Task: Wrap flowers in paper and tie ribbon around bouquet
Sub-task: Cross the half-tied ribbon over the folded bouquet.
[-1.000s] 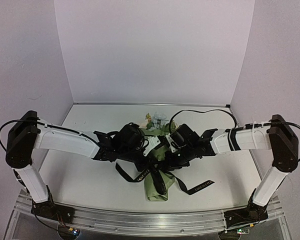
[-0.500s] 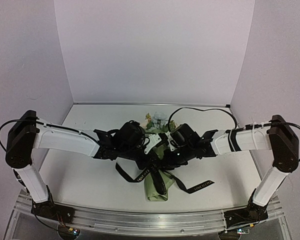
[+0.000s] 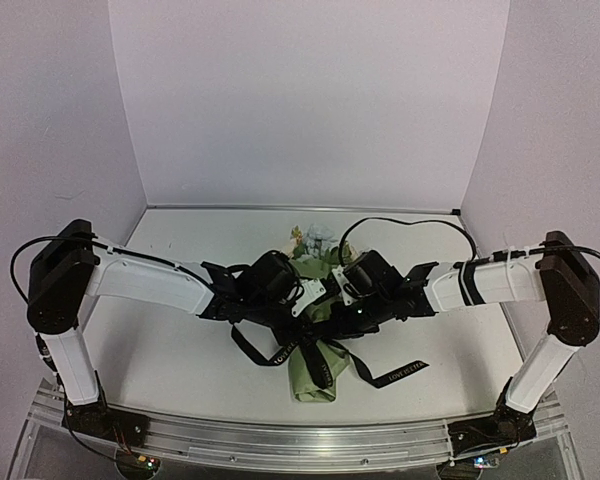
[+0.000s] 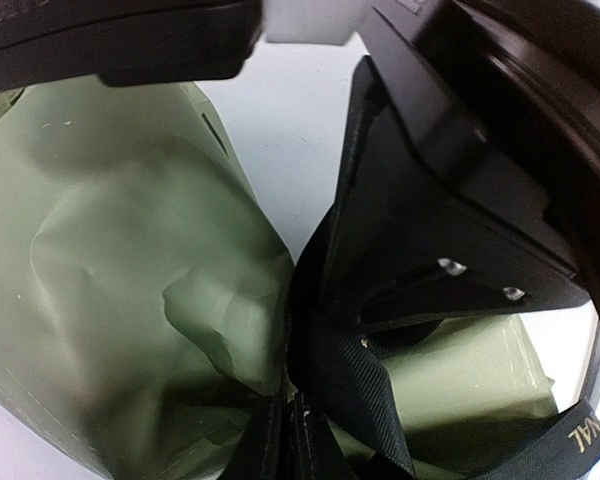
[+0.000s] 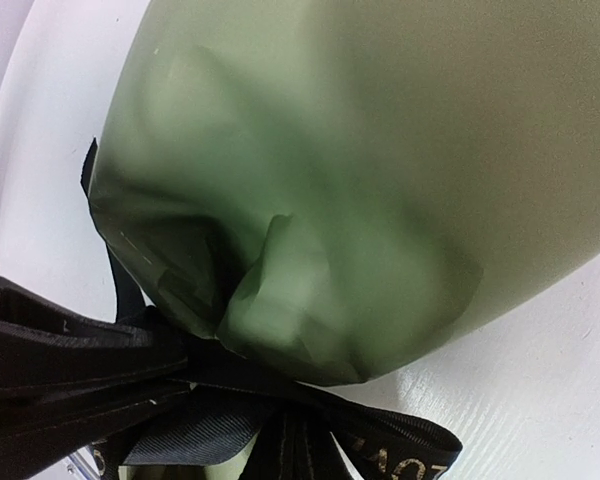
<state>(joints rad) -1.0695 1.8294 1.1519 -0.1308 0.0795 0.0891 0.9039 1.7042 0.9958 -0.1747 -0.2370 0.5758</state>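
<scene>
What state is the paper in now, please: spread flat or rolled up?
Rolled up: the paper forms a cone, blooms at its far end, ribbon crossing it.

Close view of creased olive-green paper (image 5: 360,150) bulging across most of the frame, with a small crumpled fold low at its centre. Beneath it, a black ribbon (image 5: 380,440) with pale lettering is bunched tight against the paper. Black fingers (image 5: 70,350) lie pressed together at lower left, touching the ribbon. White desk (image 5: 540,400) shows at left and lower right.
</scene>
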